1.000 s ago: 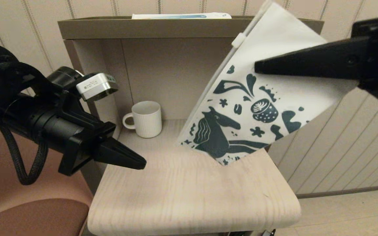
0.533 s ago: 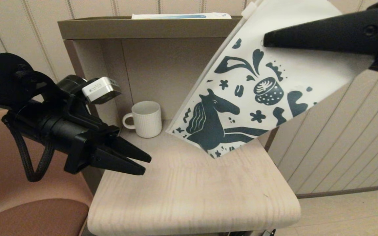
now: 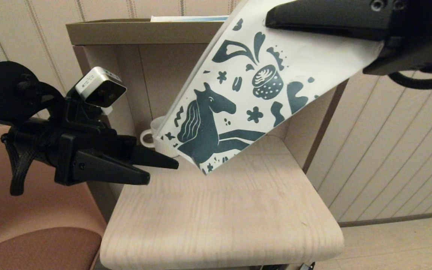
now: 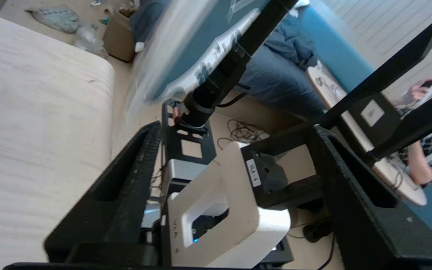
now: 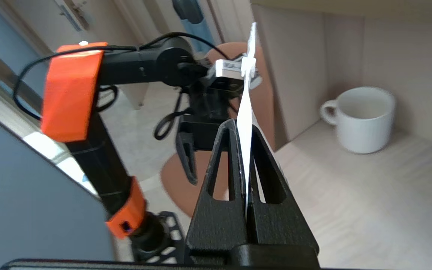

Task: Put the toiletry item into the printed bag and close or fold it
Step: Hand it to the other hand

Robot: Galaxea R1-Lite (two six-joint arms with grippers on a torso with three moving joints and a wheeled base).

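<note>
Two black grippers share the head view: the right gripper (image 3: pixel 272 18), at the upper right of the frame, is clamped on the printed bag (image 3: pixel 246 93), a flat white pouch with a dark teal horse, leaves and doodles, hanging tilted in the air with its lowest corner just above the pale wood-grain table (image 3: pixel 219 217). At centre left the left gripper (image 3: pixel 161 168) hovers over the table's edge, its tapered fingers parted with nothing between them, tips near the bag's lower edge. A ribbed white mug (image 3: pixel 150 137) stands half hidden behind the bag in the brown-walled alcove. From the left wrist, the spread, ridged fingers frame a white boxy device (image 4: pixel 223 202) on the floor below, and the rounded table (image 4: pixel 32 112) fills the left of the frame. From the right wrist, the triangular cut-out fingers (image 5: pixel 219 176) pinch the bag (image 5: pixel 245 123) edge-on, a thin white sheet with its zip slider at the top centre; the mug (image 5: pixel 362 120) sits at the right. The toiletry item cannot be made out for certain in any view.
</note>
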